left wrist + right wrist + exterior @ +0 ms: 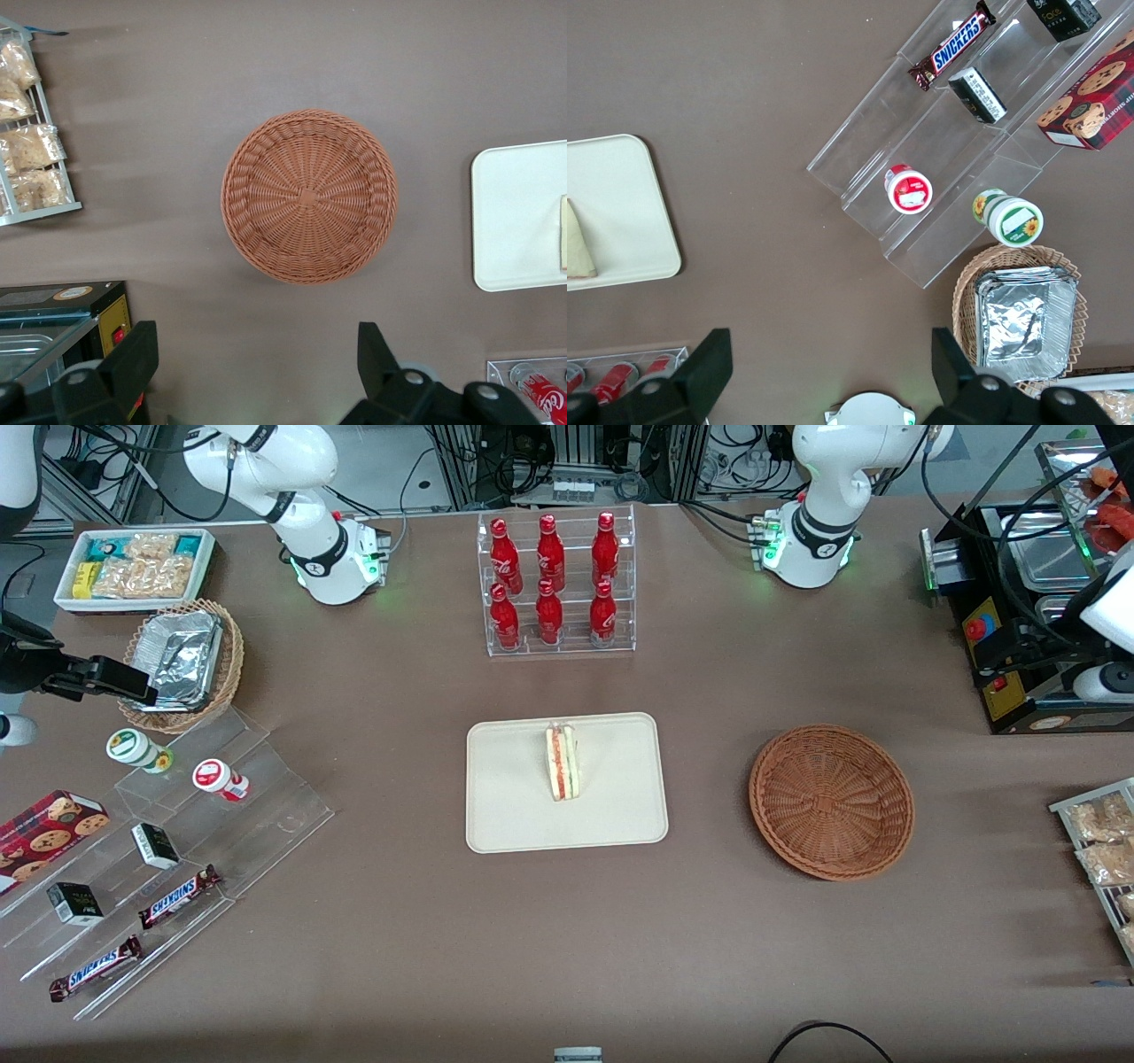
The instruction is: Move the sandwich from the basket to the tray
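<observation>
Sandwich [562, 762]: light, soft, crushable wedge on edge at tray [514, 815] centre; grip gently across bread faces. Basket [308, 196] at tray's 3 o'clock, empty. Gripper [257, 372] above basket, released, holding nothing.

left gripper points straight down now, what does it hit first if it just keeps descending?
Probably bare table, just beside the empty basket; depth is unclear. The open gripper holds nothing, and the sandwich already lies on the tray.

The left arm's black two-finger end effector [257, 372] hangs high above the desk. Its fingers [133, 359] are spread wide, holding nothing
</observation>
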`<state>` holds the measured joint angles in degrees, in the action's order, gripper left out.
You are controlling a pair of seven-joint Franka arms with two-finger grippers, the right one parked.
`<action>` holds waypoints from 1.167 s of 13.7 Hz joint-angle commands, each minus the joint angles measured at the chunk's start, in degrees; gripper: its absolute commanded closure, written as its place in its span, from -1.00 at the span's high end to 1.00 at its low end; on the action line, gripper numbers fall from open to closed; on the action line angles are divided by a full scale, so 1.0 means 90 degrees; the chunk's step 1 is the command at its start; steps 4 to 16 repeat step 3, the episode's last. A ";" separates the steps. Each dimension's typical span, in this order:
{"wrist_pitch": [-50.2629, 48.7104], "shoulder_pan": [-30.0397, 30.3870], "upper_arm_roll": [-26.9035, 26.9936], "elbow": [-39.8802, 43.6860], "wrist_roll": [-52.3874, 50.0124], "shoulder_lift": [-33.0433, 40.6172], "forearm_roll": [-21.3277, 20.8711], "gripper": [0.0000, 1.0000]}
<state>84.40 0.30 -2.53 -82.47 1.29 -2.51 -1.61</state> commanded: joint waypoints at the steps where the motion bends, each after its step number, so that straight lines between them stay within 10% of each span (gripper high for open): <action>1: -0.0061 -0.0062 0.0154 -0.0162 0.0052 0.0161 0.0100 0.98; 16: -0.0061 -0.0101 0.0145 -0.0163 0.0013 0.0132 0.0110 0.98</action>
